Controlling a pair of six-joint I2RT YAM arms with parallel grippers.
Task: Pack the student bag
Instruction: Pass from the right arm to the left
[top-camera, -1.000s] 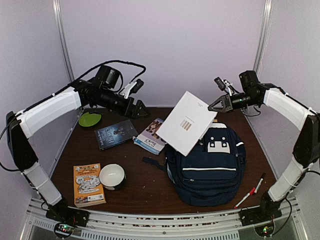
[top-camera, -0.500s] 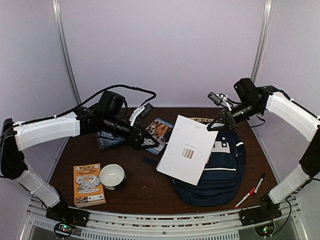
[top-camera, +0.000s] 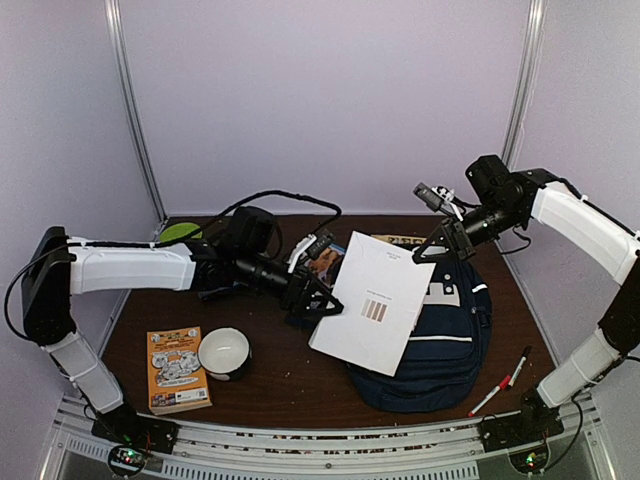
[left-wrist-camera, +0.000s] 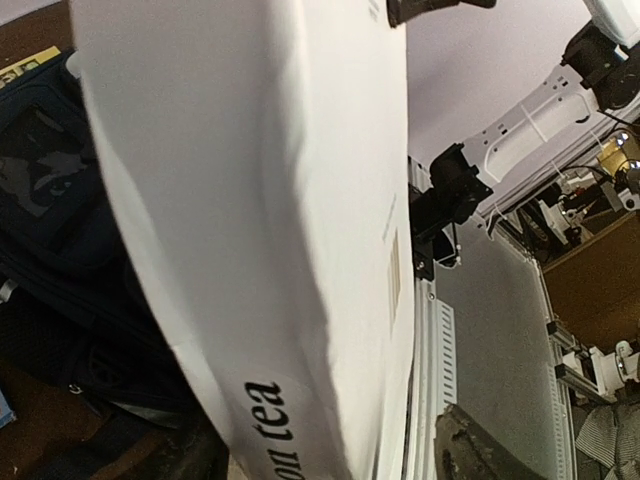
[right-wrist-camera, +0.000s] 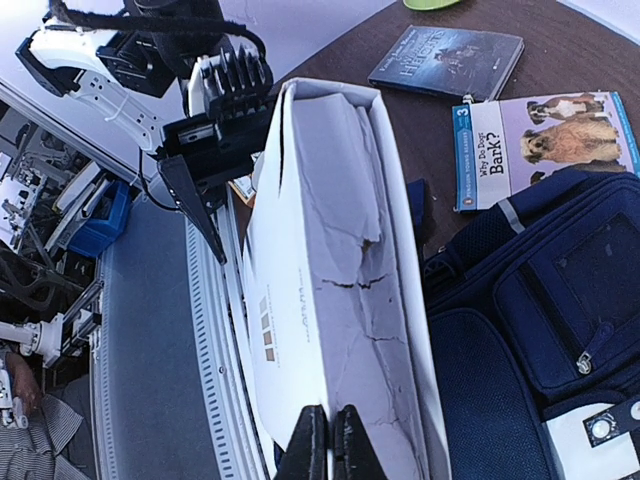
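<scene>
my right gripper (top-camera: 425, 252): pinching flat white paperback book (top-camera: 372, 305) over navy-blue fabric backpack (top-camera: 440, 350) | my left gripper (top-camera: 318, 300): spread astride its edge

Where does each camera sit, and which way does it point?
Top external: above and behind the robot, looking down at the table; left arm and right arm show, right pincer holding the white book over the student bag.
Left wrist: faces the book's spine; own fingers at bottom.
Right wrist: looks along the book's page edge; own fingers at bottom.
Shared: all show book and bag.
</scene>
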